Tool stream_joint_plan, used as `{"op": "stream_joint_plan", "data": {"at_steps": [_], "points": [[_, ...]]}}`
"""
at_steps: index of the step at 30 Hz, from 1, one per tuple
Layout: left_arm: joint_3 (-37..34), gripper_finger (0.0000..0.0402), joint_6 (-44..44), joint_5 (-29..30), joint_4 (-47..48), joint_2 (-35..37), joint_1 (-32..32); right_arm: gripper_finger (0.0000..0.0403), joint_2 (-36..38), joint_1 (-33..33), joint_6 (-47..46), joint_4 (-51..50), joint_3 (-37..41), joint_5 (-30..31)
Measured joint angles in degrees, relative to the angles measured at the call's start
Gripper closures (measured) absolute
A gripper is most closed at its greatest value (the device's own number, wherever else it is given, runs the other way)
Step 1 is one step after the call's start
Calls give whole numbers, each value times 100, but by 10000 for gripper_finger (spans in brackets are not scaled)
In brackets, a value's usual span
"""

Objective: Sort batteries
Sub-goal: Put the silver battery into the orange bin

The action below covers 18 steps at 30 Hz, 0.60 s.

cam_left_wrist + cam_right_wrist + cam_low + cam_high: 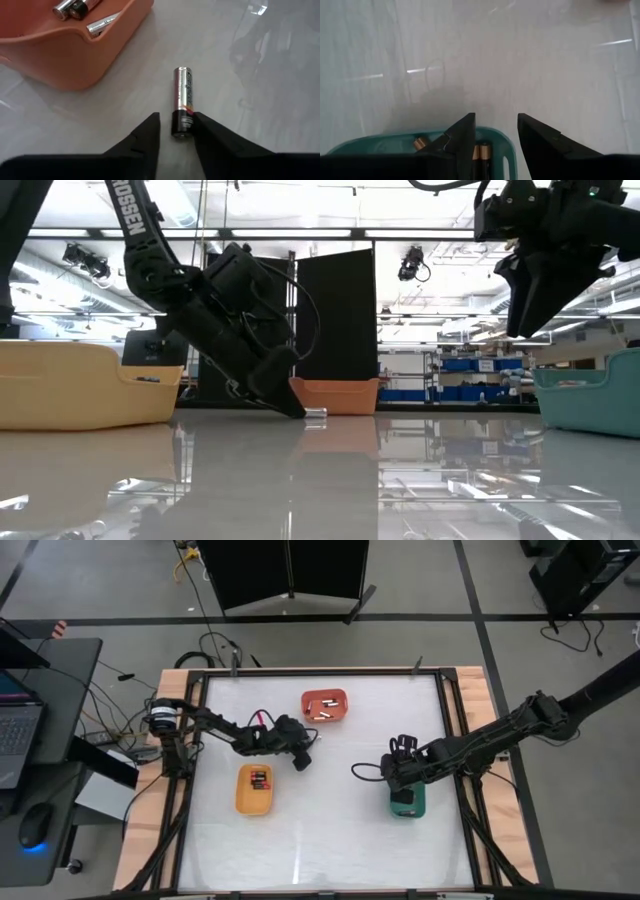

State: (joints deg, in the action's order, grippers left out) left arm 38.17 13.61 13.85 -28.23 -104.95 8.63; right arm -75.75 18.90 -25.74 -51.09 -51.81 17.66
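One battery [182,97], silvery with a dark end, lies on the table beside the orange tray [75,55]; it also shows as the small battery [316,414] in the low view. My left gripper [176,125] is open and low over the table, a finger on each side of the battery's dark end [181,126]. The left gripper [300,756] sits between the orange tray [325,707] and the yellow tray [255,789]. My right gripper [495,125] is open and empty, raised over the green tray [420,140], which holds batteries [480,151]. My left gripper comes at the battery slanting down, with its fingers along the battery's length. One finger [205,131] lies close against the dark end, and I cannot tell whether it touches. The other finger [150,132] stands apart from it by a visible gap.
The orange tray holds several batteries [75,7]. The yellow tray holds batteries [260,778] too. The green tray [406,803] lies under the right gripper [400,772]. Open tabletop [330,830] spreads toward the near edge. A black frame [480,690] borders the white work surface.
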Motion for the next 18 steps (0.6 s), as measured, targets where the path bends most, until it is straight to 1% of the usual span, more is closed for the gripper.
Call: {"op": "stream_joint_plan", "data": {"at_steps": [4,7,12,14,18], "points": [[-2,324,-306,-189,-37,-2,10,245,0,0,3,2,0,32],[-15,351,-600,-270,-167,-12,-20,245,0,0,24,13,0,34],[-26,352,-746,-638,-481,9,-50,248,0,0,24,45,0,53],[-26,352,-744,-761,-507,146,-51,251,0,0,24,43,0,57],[-24,352,-742,-760,-312,602,-49,253,0,0,27,43,0,128]]}}
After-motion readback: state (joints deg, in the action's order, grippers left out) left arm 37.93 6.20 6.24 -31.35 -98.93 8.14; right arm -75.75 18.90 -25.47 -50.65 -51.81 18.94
